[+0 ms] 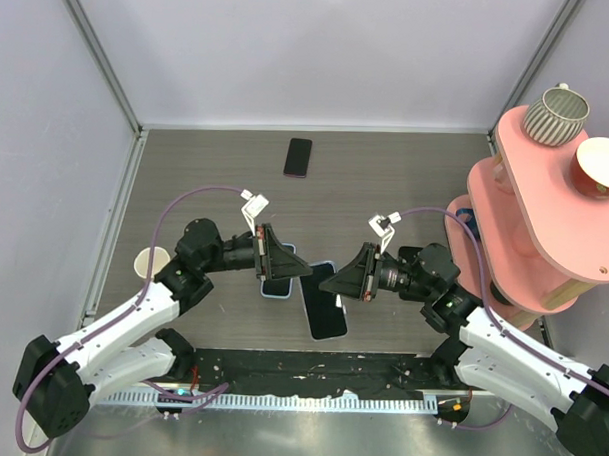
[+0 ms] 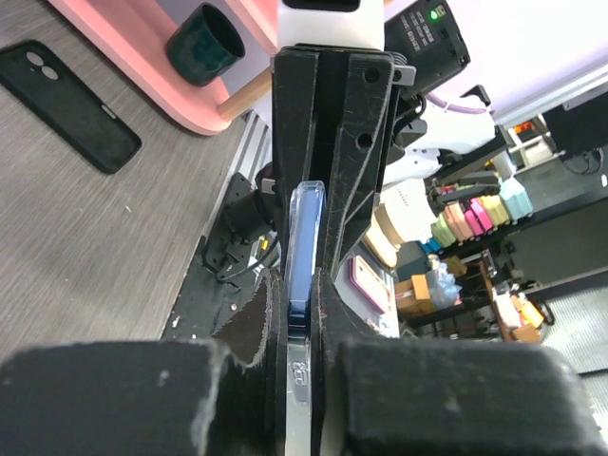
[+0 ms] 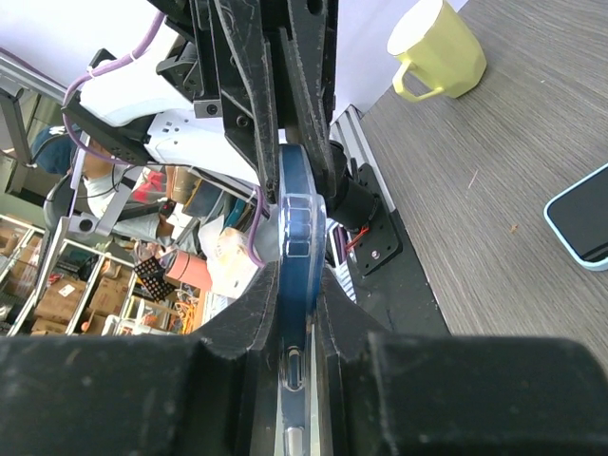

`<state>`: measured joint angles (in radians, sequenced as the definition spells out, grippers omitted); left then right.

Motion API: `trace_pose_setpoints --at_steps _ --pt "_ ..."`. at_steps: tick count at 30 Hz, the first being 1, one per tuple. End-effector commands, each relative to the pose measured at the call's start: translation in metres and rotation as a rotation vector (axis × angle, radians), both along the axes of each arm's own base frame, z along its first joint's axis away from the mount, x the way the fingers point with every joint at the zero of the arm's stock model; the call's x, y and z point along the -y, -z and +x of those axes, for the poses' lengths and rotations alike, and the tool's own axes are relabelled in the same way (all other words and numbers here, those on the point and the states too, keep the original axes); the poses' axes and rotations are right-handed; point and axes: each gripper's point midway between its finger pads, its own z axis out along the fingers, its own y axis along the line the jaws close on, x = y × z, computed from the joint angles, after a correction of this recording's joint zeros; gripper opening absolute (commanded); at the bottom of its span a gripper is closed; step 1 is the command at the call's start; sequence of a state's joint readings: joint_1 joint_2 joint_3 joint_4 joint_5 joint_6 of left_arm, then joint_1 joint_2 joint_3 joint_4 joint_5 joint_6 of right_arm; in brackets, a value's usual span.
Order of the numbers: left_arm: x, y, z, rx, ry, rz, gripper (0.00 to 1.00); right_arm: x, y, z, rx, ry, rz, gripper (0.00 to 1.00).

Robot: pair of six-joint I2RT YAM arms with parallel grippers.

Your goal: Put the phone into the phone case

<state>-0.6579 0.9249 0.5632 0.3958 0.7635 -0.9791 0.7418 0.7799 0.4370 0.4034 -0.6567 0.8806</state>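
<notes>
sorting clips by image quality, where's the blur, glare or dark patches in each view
Top external: sharp, evenly lit, mild sheen on the metal strip at the near edge; left wrist: nearest fingers blurred and dark, the phone case edge in focus; right wrist: nearest fingers likewise blurred, table grain crisp.

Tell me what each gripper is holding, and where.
Both hold the same thing: the transparent phone case around the blue-edged slab phone, pinched edge-on from opposite sides by left gripper and right gripper.
</notes>
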Motion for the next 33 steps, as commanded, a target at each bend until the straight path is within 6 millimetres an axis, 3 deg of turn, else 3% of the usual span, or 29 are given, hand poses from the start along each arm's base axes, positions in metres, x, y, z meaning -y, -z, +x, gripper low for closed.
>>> trace_pose_setpoints --at_steps 1,3,7,10,14,16,17,20,25,28,31,33 --pt "-0.003 -0.003 0.011 0.056 -0.053 0.061 0.00 0.000 -0.039 -0.003 0.110 -0.008 0.111 0.01" --pt "-0.006 0.005 0.013 0.047 -0.079 0.115 0.00 0.000 -0.035 -0.001 0.106 -0.002 0.095 0.01" --pt "-0.009 0.001 0.016 0.080 -0.098 0.150 0.01 -0.002 -0.031 0.002 0.098 0.003 0.083 0.01" --pt "-0.009 0.001 0.017 0.078 -0.097 0.158 0.16 -0.003 -0.033 0.003 0.100 0.003 0.085 0.01" --pt "-0.009 0.001 0.018 0.068 -0.103 0.159 0.48 -0.001 -0.037 0.004 0.115 0.020 0.096 0.01" --pt "-0.012 0.001 0.017 0.072 -0.111 0.159 0.56 -0.001 -0.036 0.005 0.118 0.024 0.092 0.01" --pt "-0.013 0.001 0.016 0.075 -0.111 0.156 0.64 -0.001 -0.035 0.004 0.125 0.018 0.089 0.01" --pt "-0.013 0.000 0.010 0.079 -0.095 0.115 0.71 0.000 -0.038 0.002 0.126 0.017 0.110 0.01" --pt "-0.007 0.000 0.008 0.050 -0.067 0.047 0.66 -0.002 -0.038 0.000 0.114 -0.004 0.121 0.01" --pt "-0.003 0.002 0.008 0.029 -0.043 0.031 0.58 -0.004 -0.036 0.000 0.096 -0.018 0.122 0.02" --pt "0.001 0.000 0.007 0.029 -0.019 0.016 0.38 -0.004 -0.033 0.002 0.086 -0.007 0.121 0.09" --pt "0.001 0.000 0.008 0.031 -0.022 0.014 0.18 -0.004 -0.030 0.003 0.074 0.002 0.107 0.16"
